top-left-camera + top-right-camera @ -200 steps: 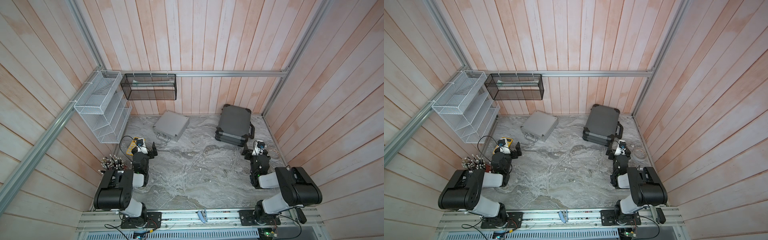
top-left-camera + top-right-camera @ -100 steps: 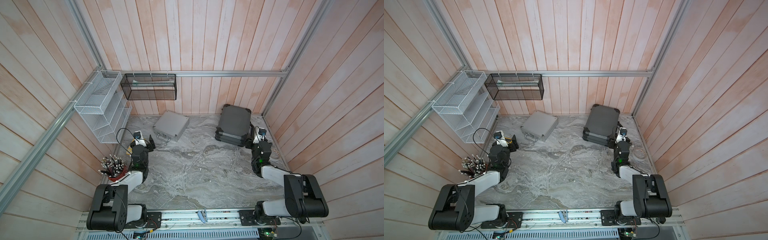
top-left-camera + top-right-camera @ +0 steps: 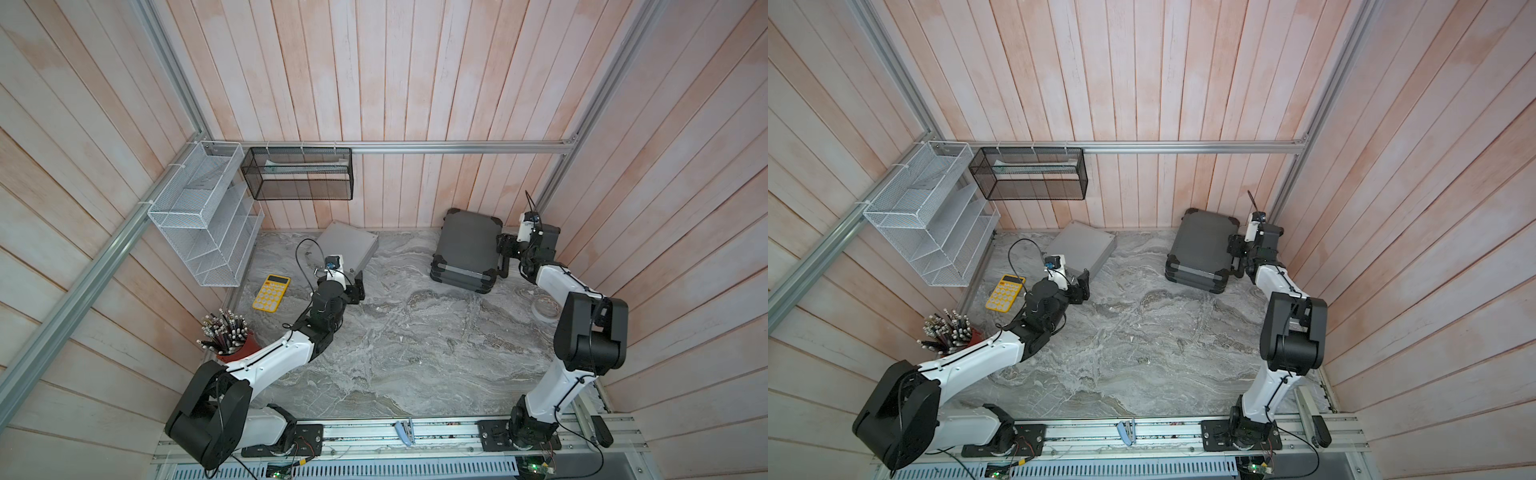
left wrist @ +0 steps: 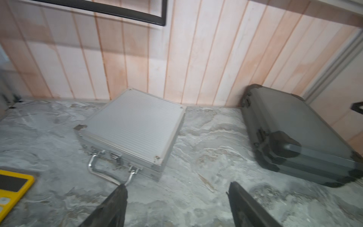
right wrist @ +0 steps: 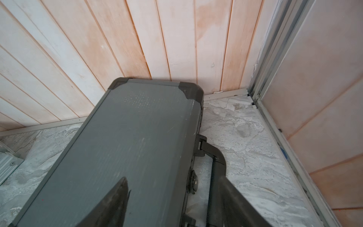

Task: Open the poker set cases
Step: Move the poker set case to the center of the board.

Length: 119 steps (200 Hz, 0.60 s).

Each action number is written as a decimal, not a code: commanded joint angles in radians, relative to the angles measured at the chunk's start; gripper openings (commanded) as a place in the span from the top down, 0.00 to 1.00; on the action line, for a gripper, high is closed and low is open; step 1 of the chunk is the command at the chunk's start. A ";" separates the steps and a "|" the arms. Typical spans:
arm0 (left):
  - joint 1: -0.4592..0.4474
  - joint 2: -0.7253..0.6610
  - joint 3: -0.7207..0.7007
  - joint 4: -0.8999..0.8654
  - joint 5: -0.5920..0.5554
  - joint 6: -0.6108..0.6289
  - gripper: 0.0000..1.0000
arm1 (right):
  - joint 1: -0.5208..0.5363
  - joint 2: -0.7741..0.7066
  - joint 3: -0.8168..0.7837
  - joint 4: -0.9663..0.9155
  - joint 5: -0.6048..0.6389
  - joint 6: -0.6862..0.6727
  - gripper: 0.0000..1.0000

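Both poker set cases lie shut on the marble table by the back wall. The small silver case (image 3: pixel 349 245) (image 3: pixel 1084 247) (image 4: pixel 135 125) has its metal handle (image 4: pixel 102 173) facing my left gripper. My left gripper (image 3: pixel 355 286) (image 3: pixel 1084 286) (image 4: pixel 176 185) is open just short of that handle, with nothing between its fingers. The larger dark-grey case (image 3: pixel 469 245) (image 3: pixel 1202 245) (image 5: pixel 127 137) sits at the back right. My right gripper (image 3: pixel 504 255) (image 3: pixel 1237 253) (image 5: pixel 172 177) is open over its handle side, one finger above the lid and the other above the black handle (image 5: pixel 216 163).
A yellow calculator (image 3: pixel 271 293) and a red cup of pencils (image 3: pixel 226 336) sit at the left. A white mesh rack (image 3: pixel 203 220) and a black mesh basket (image 3: pixel 297 174) hang on the walls. A tape roll (image 3: pixel 545 309) lies by the right wall.
Both arms have reached away from the front toward the back wall, the left up to the silver case and the right over the dark case's handle side. Both sets of jaws narrowed slightly.
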 commanded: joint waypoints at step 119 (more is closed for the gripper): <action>-0.116 0.137 0.124 -0.079 0.007 -0.026 0.16 | -0.013 0.186 -0.009 -0.047 -0.380 0.130 0.27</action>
